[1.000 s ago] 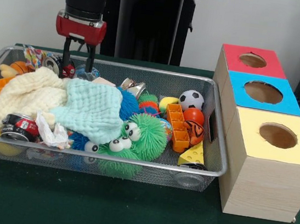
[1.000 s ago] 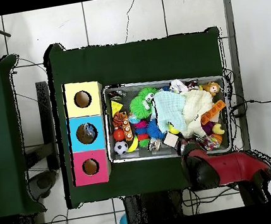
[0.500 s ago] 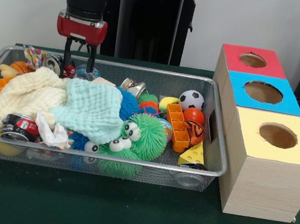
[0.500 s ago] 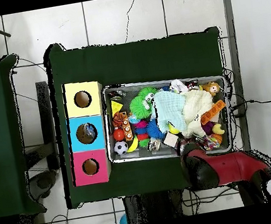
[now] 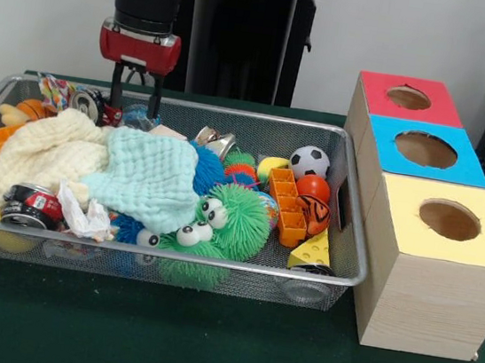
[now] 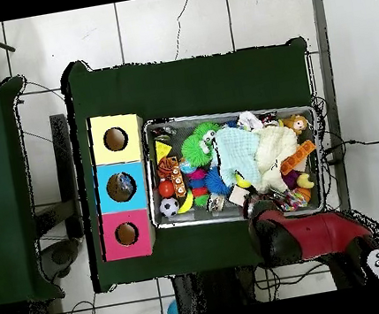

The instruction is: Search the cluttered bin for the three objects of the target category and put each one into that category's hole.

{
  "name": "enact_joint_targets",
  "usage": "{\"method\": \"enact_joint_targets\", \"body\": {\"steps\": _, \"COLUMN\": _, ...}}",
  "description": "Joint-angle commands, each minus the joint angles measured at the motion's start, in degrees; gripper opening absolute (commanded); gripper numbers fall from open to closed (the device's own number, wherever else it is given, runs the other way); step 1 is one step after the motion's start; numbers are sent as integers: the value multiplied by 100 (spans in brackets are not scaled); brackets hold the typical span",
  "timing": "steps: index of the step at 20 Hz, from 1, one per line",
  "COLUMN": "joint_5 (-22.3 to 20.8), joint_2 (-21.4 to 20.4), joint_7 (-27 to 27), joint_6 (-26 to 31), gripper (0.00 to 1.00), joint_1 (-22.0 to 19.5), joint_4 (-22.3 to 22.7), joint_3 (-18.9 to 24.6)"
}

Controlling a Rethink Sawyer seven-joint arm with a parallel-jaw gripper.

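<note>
**Arm drifted sideways along the bin's back rim**

Since a second before, the gripper [image 5: 136, 89] had slid a little toward the coloured boxes in the front view, and the bin's contents had not shifted. It hung over the back rim of the wire bin [image 5: 214, 263], its two dark fingers [image 5: 116, 86] parted with nothing between them, their tips just above a crushed can [image 5: 87, 104] at the back edge.

The green counter [image 5: 159, 341] carried the bin and, just beside its end, a row of three wooden boxes: the yellow-topped box [image 5: 444, 248] nearest the camera, the blue-topped box [image 5: 425, 152] in the middle, the red-topped box [image 5: 408, 99] farthest back, each with one round hole in its lid.

Inside the bin, a cream cloth [image 5: 45, 155] and a pale mint cloth [image 5: 150, 174] covered much of the middle and the end away from the boxes. A green furry toy [image 5: 228, 220] with googly eyes lay against the front wall. Toward the box end sat an orange block strip [image 5: 286, 205], a yellow cheese wedge [image 5: 312, 252], a small soccer ball [image 5: 309, 162] and an orange ball [image 5: 313, 187]. Another can [image 5: 29, 205], red and black, lay near the front by the cream cloth.

The counter in front of the bin lay bare, as did the strip beyond the boxes in the overhead view.
</note>
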Motion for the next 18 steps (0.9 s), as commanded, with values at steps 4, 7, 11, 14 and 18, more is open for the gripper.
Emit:
{"method": "enact_joint_targets", "body": {"steps": 4, "joint_5": 324, "joint_2": 91, "joint_7": 586, "joint_6": 168, "gripper": 100, "joint_1": 226, "joint_4": 132, "joint_3": 179}}
{"method": "enact_joint_targets", "body": {"steps": 7, "joint_5": 308, "joint_2": 131, "joint_7": 558, "joint_6": 112, "gripper": 100, "joint_1": 216, "joint_4": 133, "joint_3": 166}}
{"method": "enact_joint_targets", "body": {"steps": 11, "joint_5": 148, "joint_2": 218, "joint_7": 305, "joint_6": 122, "gripper": 100, "joint_1": 23, "joint_4": 137, "joint_3": 335}}
{"method": "enact_joint_targets", "body": {"steps": 14, "joint_5": -23, "joint_2": 250, "joint_7": -30, "joint_6": 252, "gripper": 100, "joint_1": -245, "joint_4": 202, "joint_3": 604}}
{"method": "enact_joint_targets", "body": {"steps": 18, "joint_5": -219, "joint_2": 309, "joint_7": -347, "joint_6": 357, "gripper": 100, "joint_1": -520, "joint_4": 266, "joint_3": 839}}
